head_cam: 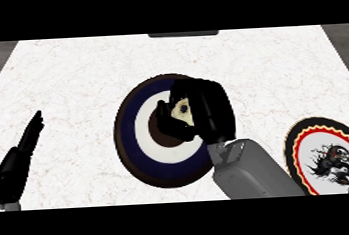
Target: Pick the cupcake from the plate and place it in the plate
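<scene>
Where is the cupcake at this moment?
In the head view the cupcake is at the centre of the dark blue and white plate in the middle of the counter, with the right hand curled round it.

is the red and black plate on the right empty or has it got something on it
Empty: the red and black plate shows only its printed pattern. The cupcake sits under the right hand over the blue plate.
</scene>
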Controlling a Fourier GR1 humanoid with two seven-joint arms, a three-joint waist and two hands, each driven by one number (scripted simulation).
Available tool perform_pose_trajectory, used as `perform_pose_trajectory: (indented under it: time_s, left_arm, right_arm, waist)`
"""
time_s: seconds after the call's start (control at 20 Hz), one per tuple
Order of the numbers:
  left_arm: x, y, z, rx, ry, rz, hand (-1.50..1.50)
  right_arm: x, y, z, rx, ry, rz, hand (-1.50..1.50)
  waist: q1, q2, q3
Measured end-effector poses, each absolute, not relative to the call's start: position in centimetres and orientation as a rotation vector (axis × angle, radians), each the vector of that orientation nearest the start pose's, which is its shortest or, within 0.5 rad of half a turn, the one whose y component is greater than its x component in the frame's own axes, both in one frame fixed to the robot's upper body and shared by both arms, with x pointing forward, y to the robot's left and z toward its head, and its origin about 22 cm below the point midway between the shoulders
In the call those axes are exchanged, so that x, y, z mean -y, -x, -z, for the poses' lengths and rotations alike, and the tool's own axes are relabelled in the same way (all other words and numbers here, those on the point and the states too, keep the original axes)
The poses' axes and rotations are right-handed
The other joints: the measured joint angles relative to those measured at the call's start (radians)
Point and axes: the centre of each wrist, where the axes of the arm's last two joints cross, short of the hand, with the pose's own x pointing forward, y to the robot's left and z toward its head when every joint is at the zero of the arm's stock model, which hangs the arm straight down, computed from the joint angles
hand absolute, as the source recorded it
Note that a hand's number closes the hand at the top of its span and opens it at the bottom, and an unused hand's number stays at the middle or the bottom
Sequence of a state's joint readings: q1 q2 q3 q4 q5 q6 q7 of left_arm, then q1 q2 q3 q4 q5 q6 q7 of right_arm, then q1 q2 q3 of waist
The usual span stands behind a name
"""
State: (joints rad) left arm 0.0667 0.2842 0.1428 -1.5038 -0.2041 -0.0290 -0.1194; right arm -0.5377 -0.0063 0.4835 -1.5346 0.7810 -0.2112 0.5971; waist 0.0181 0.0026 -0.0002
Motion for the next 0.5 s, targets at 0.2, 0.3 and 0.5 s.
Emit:
perform_pose_trajectory:
  time_s: [0.2,0.3,0.5]
  left_arm:
    - [-33.4,-22.2,-0.3,1.526,-0.459,0.309,0.0]
    - [-33.5,-23.0,-0.4,1.526,-0.456,0.308,0.0]
    - [-33.1,-22.8,0.2,1.525,-0.46,0.314,0.0]
  right_arm:
    - [4.8,-29.7,-9.4,1.63,0.538,-0.604,-1.5]
    - [4.2,-30.0,-8.1,1.586,0.528,-0.569,-1.5]
    - [2.8,-31.2,-7.2,1.573,0.515,-0.527,-1.5]
  waist:
    - [0.008,0.002,0.0]
    - [0.007,0.003,0.0]
    - [0.005,0.002,0.0]
